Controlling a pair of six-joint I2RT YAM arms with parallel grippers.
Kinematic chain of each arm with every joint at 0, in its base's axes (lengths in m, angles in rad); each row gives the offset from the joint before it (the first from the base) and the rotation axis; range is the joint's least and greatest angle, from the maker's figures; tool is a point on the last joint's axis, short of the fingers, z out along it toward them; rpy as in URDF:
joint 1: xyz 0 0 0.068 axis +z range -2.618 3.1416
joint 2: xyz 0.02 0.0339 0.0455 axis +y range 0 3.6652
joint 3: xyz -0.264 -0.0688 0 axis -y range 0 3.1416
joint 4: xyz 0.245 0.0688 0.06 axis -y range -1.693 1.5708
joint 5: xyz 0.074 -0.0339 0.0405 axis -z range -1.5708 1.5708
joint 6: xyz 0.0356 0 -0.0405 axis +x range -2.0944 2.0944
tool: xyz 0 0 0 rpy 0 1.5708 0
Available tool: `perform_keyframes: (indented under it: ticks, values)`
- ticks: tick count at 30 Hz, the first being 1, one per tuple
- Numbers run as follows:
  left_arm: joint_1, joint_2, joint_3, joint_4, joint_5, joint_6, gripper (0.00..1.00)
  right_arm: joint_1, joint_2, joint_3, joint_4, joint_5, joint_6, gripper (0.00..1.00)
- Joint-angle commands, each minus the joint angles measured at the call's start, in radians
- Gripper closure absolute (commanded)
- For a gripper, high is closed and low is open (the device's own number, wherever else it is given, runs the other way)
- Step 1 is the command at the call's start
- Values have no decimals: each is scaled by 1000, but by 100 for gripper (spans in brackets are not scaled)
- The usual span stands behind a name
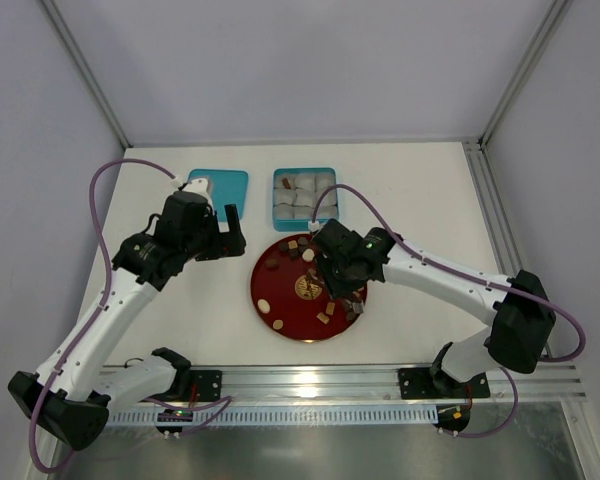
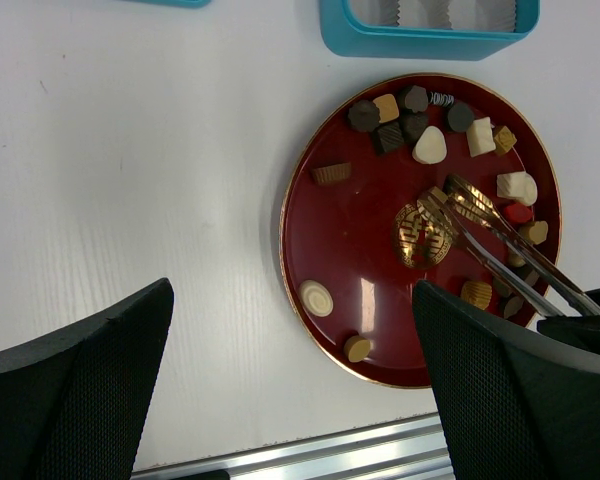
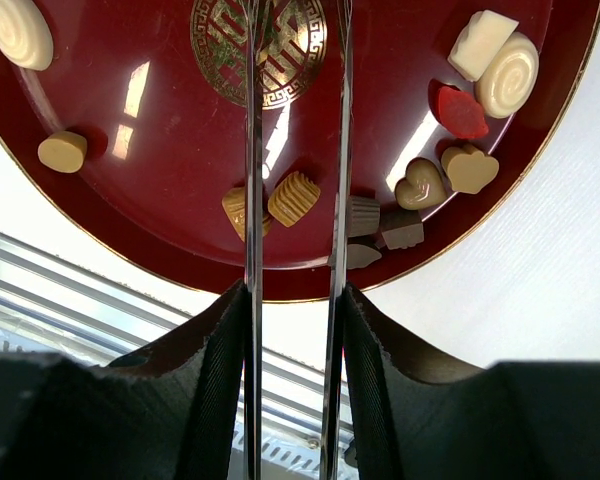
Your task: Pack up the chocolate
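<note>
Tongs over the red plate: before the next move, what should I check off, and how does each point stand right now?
1. Tongs seated in the right tool: ok, both blades run out between its fingers.
2. Tong tips over the plate: ok, near its middle.
3. Chocolate caught between the tips: not ok. They look empty, and the chocolates lie loose on the plate.
4. Paper cups in the box free to fill: ok, all but one, which holds a brown chocolate; the others look empty.
5. Left tool out of the way: ok, open, over the table beside the plate.
</note>
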Motion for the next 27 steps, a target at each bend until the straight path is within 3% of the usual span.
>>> perform_keyframes:
  ticks: [1,18,27]
  values:
    - [3,-20,10,8,-19,6,0,7,3,22,23,8,-8,57]
    - [5,-30,0,8,-22,5,0,7,26,67,4,14,-15,59]
    - [5,-29,3,9,-22,6,0,7,23,77,-2,21,-18,67]
